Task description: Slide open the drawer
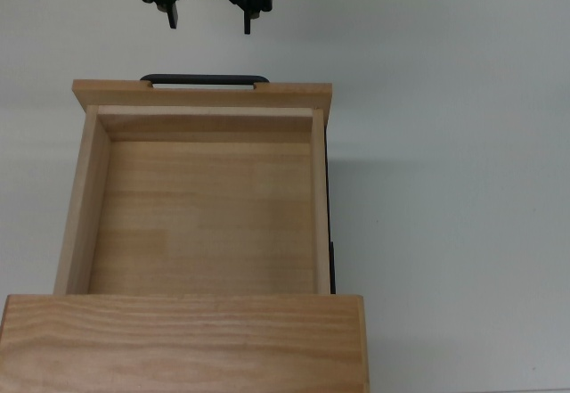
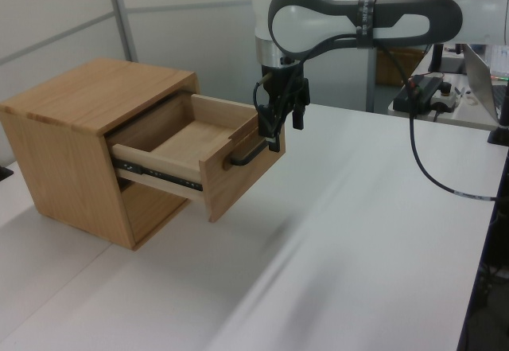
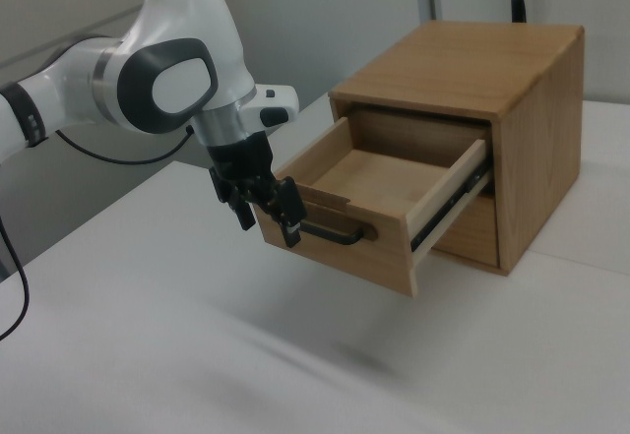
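Just drawer below open-fingered claw

A white arm with grey joint panels is carrying a black two-finger gripper; black cable is trailing.

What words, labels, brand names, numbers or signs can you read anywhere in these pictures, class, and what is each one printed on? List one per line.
None can be read.
The drawer, its black handle and the cabinet show bare wood and metal, no print.
The robot arm and gripper show no readable logo.
The clutter on the far desk in the left view is too small to read.
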Tool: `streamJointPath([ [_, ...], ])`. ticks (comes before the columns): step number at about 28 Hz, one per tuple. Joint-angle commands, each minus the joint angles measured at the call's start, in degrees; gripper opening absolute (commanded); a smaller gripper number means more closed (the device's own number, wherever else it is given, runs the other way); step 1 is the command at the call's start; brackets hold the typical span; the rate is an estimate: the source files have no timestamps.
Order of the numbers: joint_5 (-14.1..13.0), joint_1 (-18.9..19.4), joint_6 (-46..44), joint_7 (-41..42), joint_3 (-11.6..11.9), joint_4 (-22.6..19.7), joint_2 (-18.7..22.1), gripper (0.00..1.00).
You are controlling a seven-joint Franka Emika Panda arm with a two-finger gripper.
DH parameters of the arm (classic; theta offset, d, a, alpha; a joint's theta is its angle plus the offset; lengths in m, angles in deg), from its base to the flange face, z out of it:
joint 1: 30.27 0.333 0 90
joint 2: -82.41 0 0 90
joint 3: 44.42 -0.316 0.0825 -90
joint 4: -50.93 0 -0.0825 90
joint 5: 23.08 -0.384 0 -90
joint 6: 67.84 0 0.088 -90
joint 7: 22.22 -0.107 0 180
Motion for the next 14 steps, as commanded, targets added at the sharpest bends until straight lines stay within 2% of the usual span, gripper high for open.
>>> streamJointPath([
  [1, 0.7, 0.1, 1.2, 1.4, 0.0, 0.5, 0.0, 1.0],
  [14, 0.8, 0.1, 1.1, 1.3, -0.1, 0.6, -0.8, 1.0],
])
